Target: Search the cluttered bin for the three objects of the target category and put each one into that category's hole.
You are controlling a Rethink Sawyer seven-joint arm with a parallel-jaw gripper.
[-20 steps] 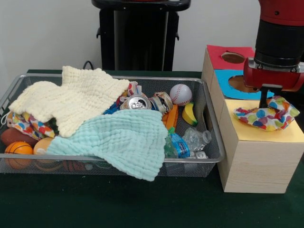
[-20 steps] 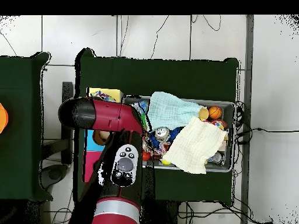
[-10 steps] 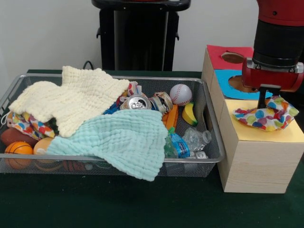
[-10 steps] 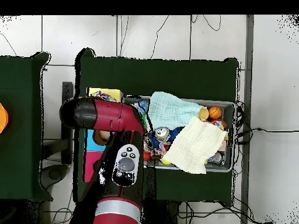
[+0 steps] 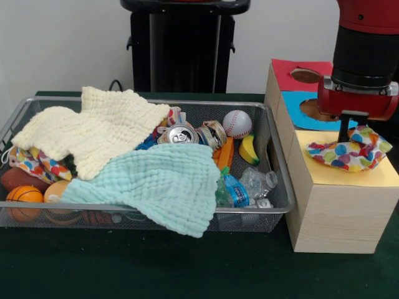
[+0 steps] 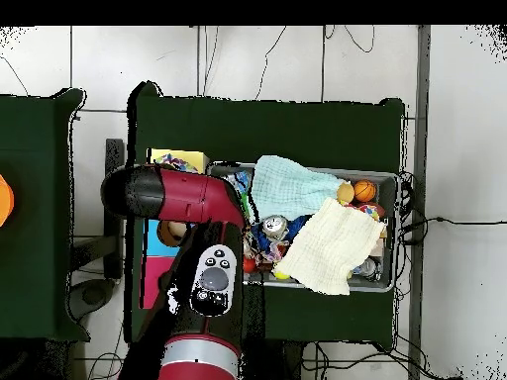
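- Dark green tabletop [image 5: 156, 268] in the foreground, bare along the near edge; pale wall behind, black pedestal [image 5: 184, 47] at the back; tiled floor [image 6: 297, 59] all round the table in the overhead view.
- Nearest on the cloth: wire mesh bin [image 5: 277, 187], long side facing the camera, and just beside its right end a wooden box [image 5: 336, 215], the two almost touching.
- Draped over the bin's front rim: mint green cloth [image 5: 156, 187], one corner hanging outside the mesh.
- Tucked at the near left corner: small basketball [image 5: 24, 196], another orange ball [image 5: 55, 189] beside it.
- Near right corner: crushed plastic bottle [image 5: 249, 185] with a blue label, lying on its side.
- Further back: cream cloth [image 5: 93, 128] spread over the left half, reaching the far rim.
- Between the cloths and the right wall: dented can [image 5: 182, 134], baseball [image 5: 237, 123], toy banana [image 5: 249, 149] against the mesh.
- On the box top: yellow panel [image 5: 374, 175] nearest, blue panel [image 5: 293, 103] behind it, red panel [image 5: 287, 70] furthest, the last two each with a hole.
- Polka-dot cloth [image 5: 349, 152] bunched on the yellow panel, covering its middle.
- Gripper [image 5: 345, 131] directly above that cloth, one dark finger reaching down to touch it; could not tell whether spread or pinching.
- Red and black arm [image 5: 365, 56] filling the upper right corner over the box.
- Open tabletop in front of the bin.
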